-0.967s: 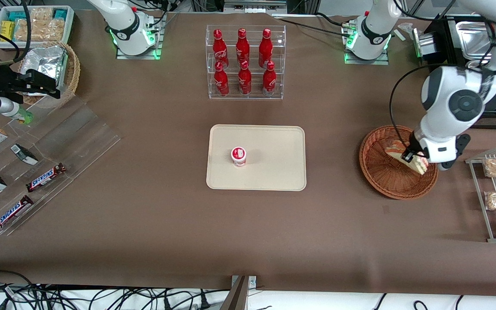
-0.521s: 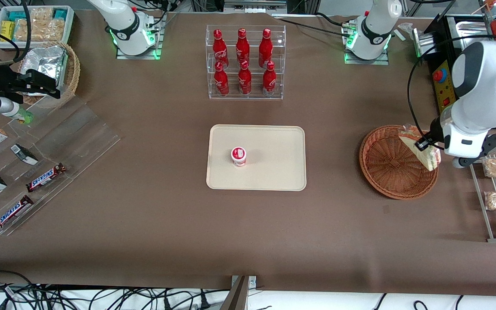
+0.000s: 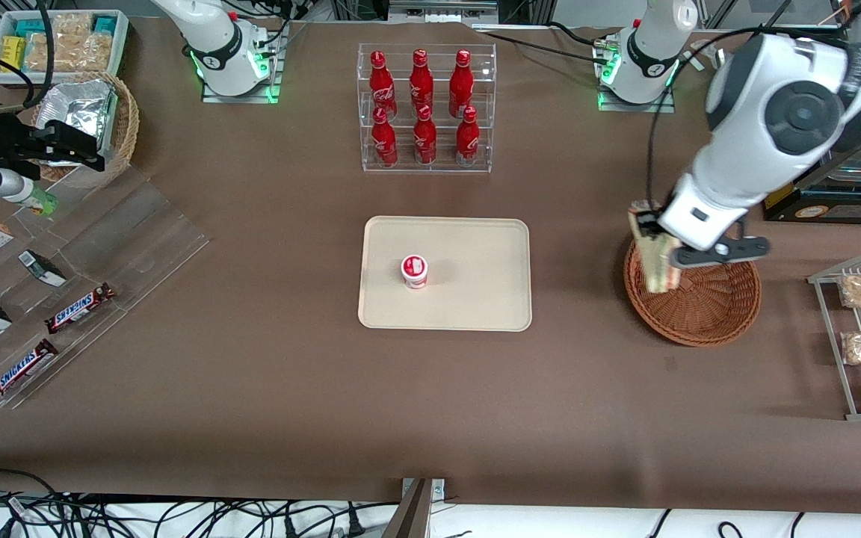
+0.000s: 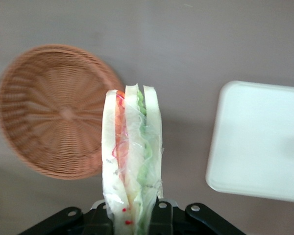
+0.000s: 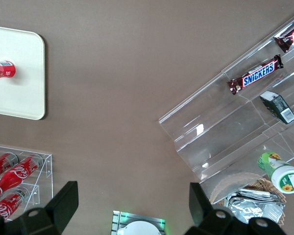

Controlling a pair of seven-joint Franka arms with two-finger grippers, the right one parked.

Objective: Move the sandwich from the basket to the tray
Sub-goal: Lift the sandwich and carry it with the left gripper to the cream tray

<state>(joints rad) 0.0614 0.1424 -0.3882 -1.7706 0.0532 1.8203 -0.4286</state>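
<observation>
Step in hand: carrying; the lift out of the basket looks done and the travel to the tray is what remains.

Gripper: the left arm's two-finger gripper (image 3: 653, 250) hangs above the rim of the basket on the side nearest the tray, clamped on the sandwich; the wrist view shows the wedge pinched between the black fingers (image 4: 162, 215) at its base.

Sandwich: a triangular wedge of white bread with red, orange and green filling, wrapped in clear film (image 3: 655, 261) (image 4: 132, 156). It is held edge-on, hanging from the gripper, clear of the basket floor.

Basket: a round, shallow, reddish-brown woven wicker bowl (image 3: 707, 314) (image 4: 49, 107), toward the working arm's end of the table. Nothing shows inside it.

Tray: a flat, cream-beige rectangular plastic tray with rounded corners (image 3: 475, 246) (image 4: 259, 142), at the table's middle, well apart from the basket with bare brown table between them.

On the tray: a small white cup with a red lid (image 3: 415, 270) stands on the half toward the parked arm's end.

Next move: in my judgement, a sideways carry over the bare table to the tray's free half, the one closer to the basket, then a descent before letting go.

Risk: the wedge is soft, film-wrapped and gripped at one end, so it may swing or slip in transit.
</observation>
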